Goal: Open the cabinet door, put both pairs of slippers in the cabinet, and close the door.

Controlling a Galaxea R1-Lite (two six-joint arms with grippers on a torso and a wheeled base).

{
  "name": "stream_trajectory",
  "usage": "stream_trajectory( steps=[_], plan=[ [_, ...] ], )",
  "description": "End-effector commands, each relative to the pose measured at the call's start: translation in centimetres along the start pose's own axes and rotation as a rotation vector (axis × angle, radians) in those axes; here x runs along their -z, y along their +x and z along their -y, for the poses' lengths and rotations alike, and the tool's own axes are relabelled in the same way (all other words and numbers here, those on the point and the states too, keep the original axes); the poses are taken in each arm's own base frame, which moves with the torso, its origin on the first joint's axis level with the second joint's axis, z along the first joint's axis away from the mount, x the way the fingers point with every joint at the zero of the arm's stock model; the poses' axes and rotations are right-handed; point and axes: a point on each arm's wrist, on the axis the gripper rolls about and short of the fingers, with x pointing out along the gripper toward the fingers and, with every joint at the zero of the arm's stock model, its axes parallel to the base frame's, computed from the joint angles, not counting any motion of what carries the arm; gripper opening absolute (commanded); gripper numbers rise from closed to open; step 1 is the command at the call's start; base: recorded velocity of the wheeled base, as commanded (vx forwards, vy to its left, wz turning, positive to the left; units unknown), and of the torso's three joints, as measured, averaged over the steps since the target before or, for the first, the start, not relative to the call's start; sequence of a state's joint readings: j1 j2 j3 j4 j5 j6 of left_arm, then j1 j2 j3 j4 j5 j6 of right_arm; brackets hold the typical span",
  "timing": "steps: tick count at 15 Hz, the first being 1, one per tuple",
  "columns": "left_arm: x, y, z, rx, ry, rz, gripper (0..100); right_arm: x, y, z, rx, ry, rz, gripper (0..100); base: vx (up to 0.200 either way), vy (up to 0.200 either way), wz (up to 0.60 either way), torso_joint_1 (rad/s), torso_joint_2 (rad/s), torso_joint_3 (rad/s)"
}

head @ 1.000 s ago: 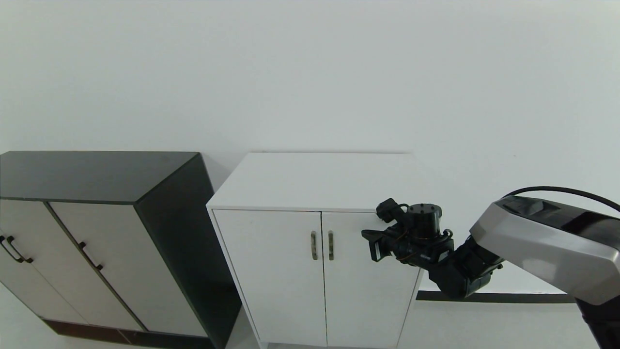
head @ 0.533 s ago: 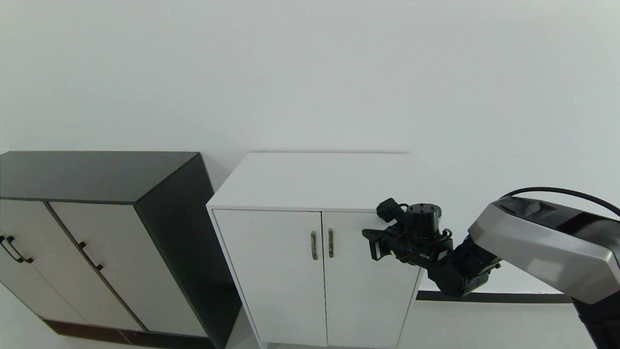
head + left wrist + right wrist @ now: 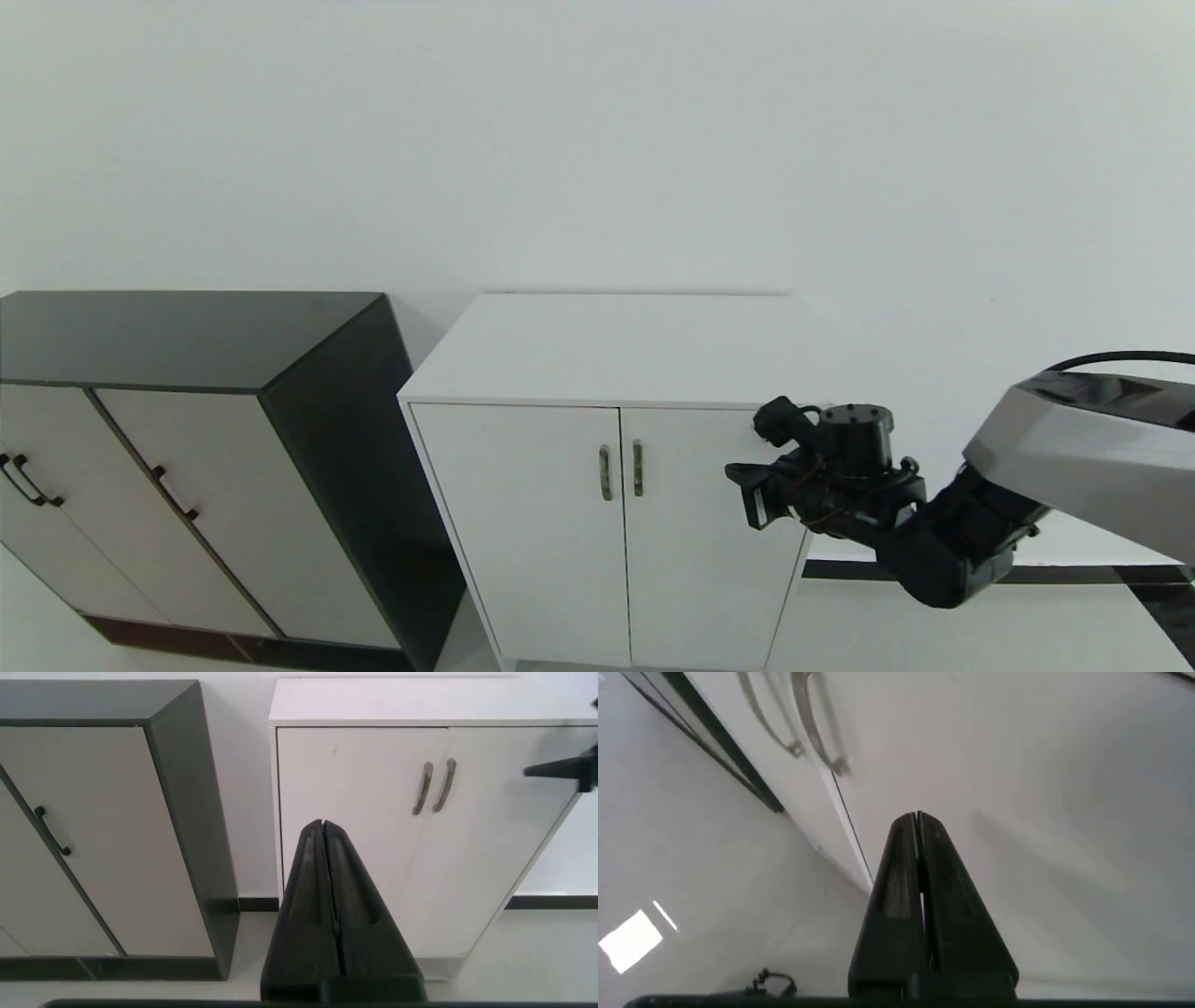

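Observation:
The white cabinet (image 3: 616,350) stands against the wall with both doors closed. Its two metal handles (image 3: 621,471) meet at the centre seam. My right gripper (image 3: 735,474) hangs shut in front of the right door (image 3: 700,560), to the right of the handles and apart from them. In the right wrist view its shut fingers (image 3: 918,819) point at the door just below the handles (image 3: 817,719). The left gripper (image 3: 323,826) is shut and empty, held back from the cabinet (image 3: 355,793) and facing its left door. The right gripper's tip (image 3: 561,768) shows beside the handles (image 3: 435,786).
A black cabinet (image 3: 187,341) with grey doors and dark handles (image 3: 175,493) stands close to the left of the white one. White wall rises behind. Pale floor (image 3: 523,952) lies in front, with a dark baseboard (image 3: 980,571) to the right.
My right arm has drawn back to the right and slightly down, taking its shut gripper farther from the door handles. The cabinet doors have not moved.

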State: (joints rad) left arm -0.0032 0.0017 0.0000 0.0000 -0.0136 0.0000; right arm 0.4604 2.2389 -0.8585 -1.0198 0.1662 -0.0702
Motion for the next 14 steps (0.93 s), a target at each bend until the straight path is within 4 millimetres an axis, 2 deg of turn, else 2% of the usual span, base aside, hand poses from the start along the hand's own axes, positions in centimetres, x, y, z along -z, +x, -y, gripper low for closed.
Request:
stream_trajectory(
  steps=[1, 2, 3, 6, 7, 9, 10, 11, 12, 14],
  plan=[
    [0.0, 0.0, 0.0, 0.0, 0.0, -0.001, 0, -1.7, -7.7, -0.6, 0.064, -0.014, 0.035, 0, 0.0, 0.0, 0.0, 0.0, 0.0, 0.0],
    [0.0, 0.0, 0.0, 0.0, 0.0, -0.001, 0, -1.4, -11.7, -1.1, 0.096, -0.012, 0.03, 0, 0.0, 0.0, 0.0, 0.0, 0.0, 0.0],
    [0.0, 0.0, 0.0, 0.0, 0.0, -0.001, 0, -1.0, -14.7, -1.5, 0.126, -0.012, 0.026, 0, 0.0, 0.0, 0.0, 0.0, 0.0, 0.0],
    [0.0, 0.0, 0.0, -0.001, -0.002, -0.001, 0, 1.5, -22.1, -1.9, 0.229, -0.031, 0.008, 0, 0.0, 0.0, 0.0, 0.0, 0.0, 0.0],
    [0.0, 0.0, 0.0, -0.001, -0.003, -0.001, 0, 2.5, -24.3, -2.3, 0.253, -0.028, 0.007, 0, 0.0, 0.0, 0.0, 0.0, 0.0, 0.0],
    [0.0, 0.0, 0.0, -0.003, -0.003, -0.001, 0, 2.7, -27.9, -2.8, 0.331, -0.011, 0.017, 0, 0.0, 0.0, 0.0, 0.0, 0.0, 0.0],
    [0.0, 0.0, 0.0, -0.003, -0.003, -0.001, 0, 2.9, -28.9, -3.2, 0.332, -0.014, 0.012, 0, 0.0, 0.0, 0.0, 0.0, 0.0, 0.0],
    [0.0, 0.0, 0.0, -0.001, -0.003, -0.001, 0, 3.9, -31.8, -4.1, 0.339, -0.014, 0.019, 0, 0.0, 0.0, 0.0, 0.0, 0.0, 0.0],
    [0.0, 0.0, 0.0, -0.001, -0.003, -0.001, 0, 5.1, -33.8, -4.9, 0.34, -0.013, 0.019, 0, 0.0, 0.0, 0.0, 0.0, 0.0, 0.0],
    [0.0, 0.0, 0.0, -0.001, -0.003, -0.001, 0, 7.1, -36.3, -5.8, 0.344, -0.005, -0.007, 0, 0.0, 0.0, 0.0, 0.0, 0.0, 0.0]
  ],
)
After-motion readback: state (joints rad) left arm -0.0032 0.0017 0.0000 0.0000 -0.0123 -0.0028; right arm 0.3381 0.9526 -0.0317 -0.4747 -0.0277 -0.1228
